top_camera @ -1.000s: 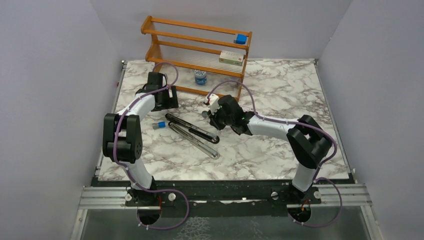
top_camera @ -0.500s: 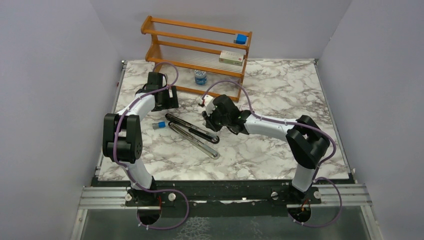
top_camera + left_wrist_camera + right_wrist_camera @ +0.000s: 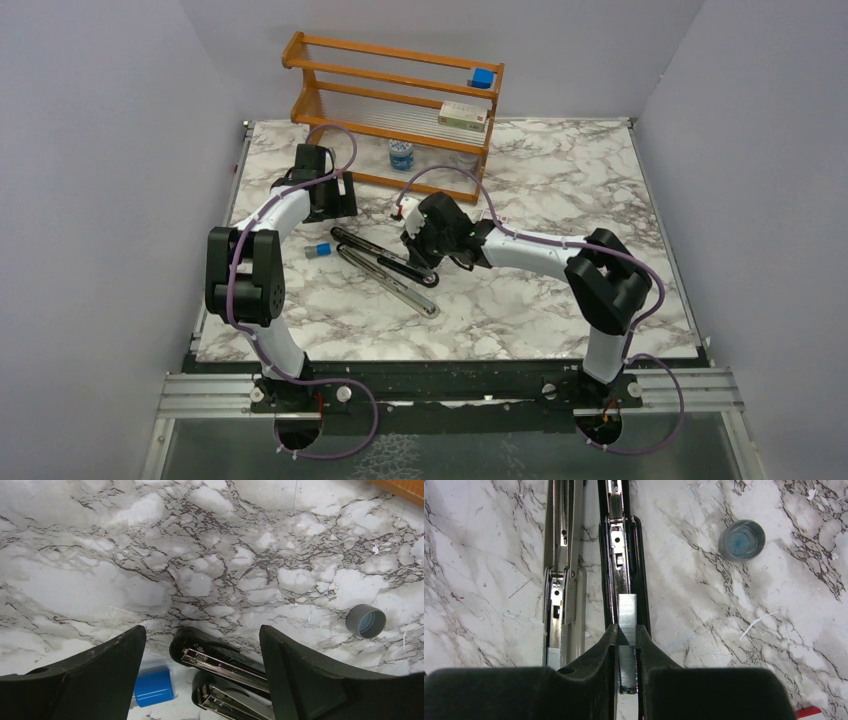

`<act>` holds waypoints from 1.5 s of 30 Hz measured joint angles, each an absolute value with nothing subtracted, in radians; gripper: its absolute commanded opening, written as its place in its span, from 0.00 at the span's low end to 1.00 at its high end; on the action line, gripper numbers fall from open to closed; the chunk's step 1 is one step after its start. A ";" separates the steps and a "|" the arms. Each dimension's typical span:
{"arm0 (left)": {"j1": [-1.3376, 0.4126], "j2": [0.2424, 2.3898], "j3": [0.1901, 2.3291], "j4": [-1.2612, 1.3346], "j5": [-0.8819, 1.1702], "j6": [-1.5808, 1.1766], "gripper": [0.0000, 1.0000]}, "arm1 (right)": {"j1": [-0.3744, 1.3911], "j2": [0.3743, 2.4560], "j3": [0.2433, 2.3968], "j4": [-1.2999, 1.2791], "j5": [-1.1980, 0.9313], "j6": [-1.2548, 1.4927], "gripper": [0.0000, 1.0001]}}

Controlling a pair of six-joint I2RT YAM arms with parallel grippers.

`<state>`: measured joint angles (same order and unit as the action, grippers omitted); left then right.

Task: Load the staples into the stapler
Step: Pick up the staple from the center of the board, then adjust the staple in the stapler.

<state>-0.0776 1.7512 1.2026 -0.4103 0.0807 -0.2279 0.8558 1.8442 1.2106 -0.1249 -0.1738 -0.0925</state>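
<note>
Two staplers lie opened flat on the marble table, side by side. The right wrist view shows the black stapler point(image 3: 621, 555) with its metal channel, and the silver one point(image 3: 561, 555) to its left. My right gripper point(image 3: 627, 627) is shut on a strip of staples point(image 3: 627, 612), which hangs lengthwise right over the black stapler's channel. In the top view this gripper point(image 3: 415, 245) hovers over the black stapler's right half. My left gripper point(image 3: 201, 630) stands open and empty above the staplers' hinge end point(image 3: 220, 665), near the rack point(image 3: 335, 205).
A small blue cap point(image 3: 153, 686) lies just left of the hinge end. A grey round cap point(image 3: 741, 540) sits on the marble right of the staplers. At the back stands a wooden rack point(image 3: 400, 95) holding a box point(image 3: 463, 115), with a bottle point(image 3: 401, 153) under it.
My right gripper has moved slightly left with the staples, over the black stapler. The left arm has not moved.
</note>
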 measured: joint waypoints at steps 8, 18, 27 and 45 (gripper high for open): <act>-0.078 1.751 1.203 -0.410 0.082 -0.228 0.86 | 0.861 1.854 1.224 -0.140 -0.181 -0.104 0.15; -0.078 1.751 1.203 -0.410 0.082 -0.228 0.86 | 0.863 1.869 1.239 -0.167 -0.181 -0.106 0.15; -0.078 1.751 1.203 -0.410 0.082 -0.228 0.86 | 0.864 1.877 1.243 -0.175 -0.181 -0.107 0.15; -0.078 1.751 1.203 -0.410 0.082 -0.228 0.86 | 0.865 1.905 1.282 -0.215 -0.181 -0.106 0.16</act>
